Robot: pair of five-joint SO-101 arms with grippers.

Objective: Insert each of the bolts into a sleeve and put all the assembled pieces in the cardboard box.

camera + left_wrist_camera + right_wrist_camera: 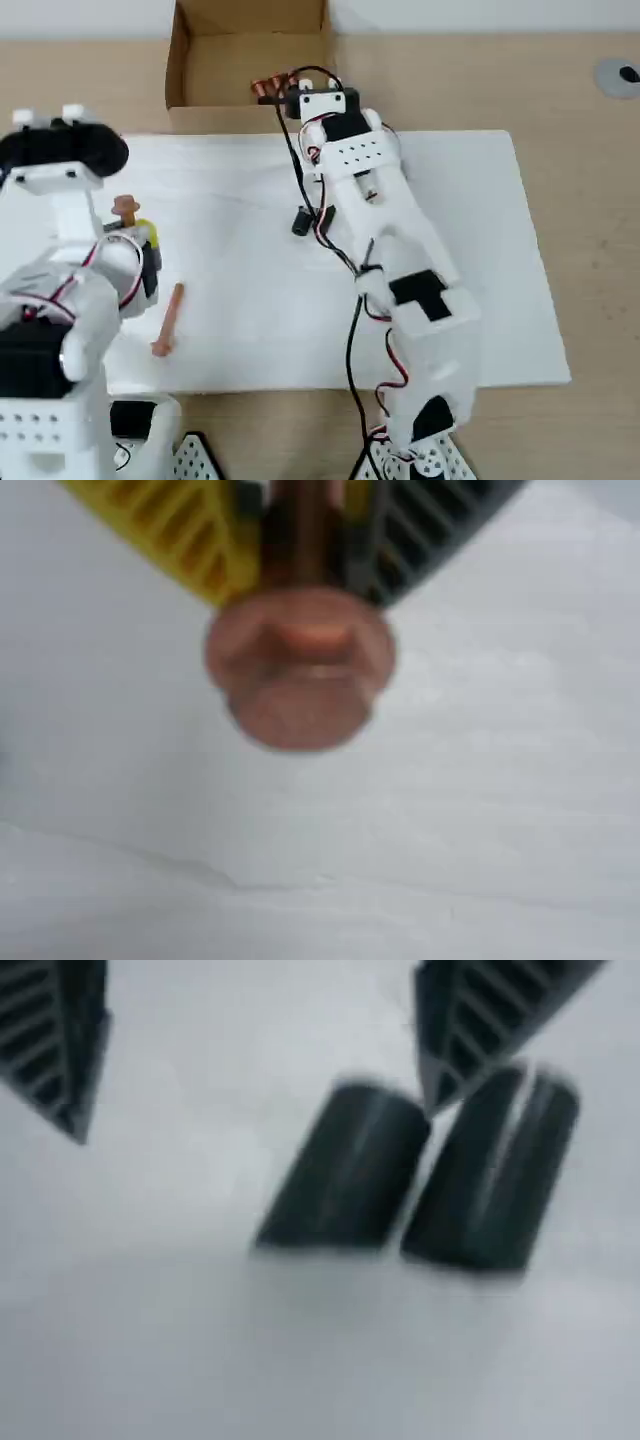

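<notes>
Left wrist view shows us the left end effector (pixel 300 590) clamped on a bolt (pixel 300 675). Our right end effector (pixel 255 1115) hangs spread apart over two sleeves (pixel 345 1170) on the white sheet (pixel 300 1360).

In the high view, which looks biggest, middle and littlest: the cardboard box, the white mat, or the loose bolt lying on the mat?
Largest to smallest:
1. white mat
2. cardboard box
3. loose bolt

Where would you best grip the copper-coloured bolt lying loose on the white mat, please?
The copper-coloured bolt lies flat on the white mat, so come from above and close across its slim shank, clear of the wider head.
</notes>
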